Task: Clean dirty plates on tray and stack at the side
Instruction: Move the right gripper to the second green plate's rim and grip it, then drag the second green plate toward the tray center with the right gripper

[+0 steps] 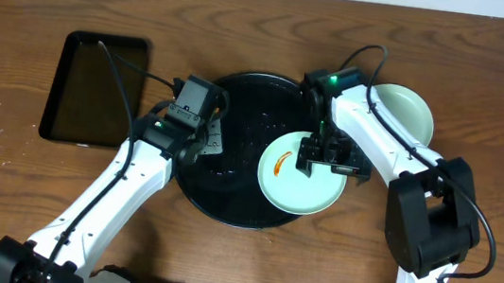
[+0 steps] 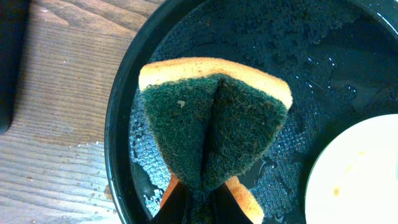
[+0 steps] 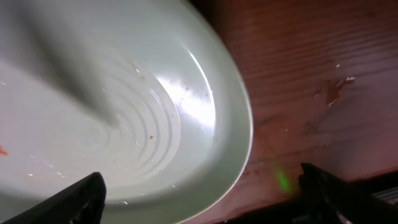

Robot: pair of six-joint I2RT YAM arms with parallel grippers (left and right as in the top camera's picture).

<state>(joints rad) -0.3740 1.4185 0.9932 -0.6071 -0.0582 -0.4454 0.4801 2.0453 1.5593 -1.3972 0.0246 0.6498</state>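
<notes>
Over glossy tray (image 1: 227, 196): ridged plate (image 1: 285, 188), folded sponge (image 2: 211, 124).

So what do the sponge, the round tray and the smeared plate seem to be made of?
Sponge: soft orange-yellow foam with a dark green fibrous scouring face; it folds when pinched.
Round tray: probably plastic, glossy black; it shows wet reflections.
Smeared plate: pale mint, smooth and shiny with sharp highlights; ceramic or melamine, cannot tell which.

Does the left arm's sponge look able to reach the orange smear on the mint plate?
Probably yes: the sponge hangs over the tray beside the plate, the smear faces it, and the right gripper sits further right.
</notes>
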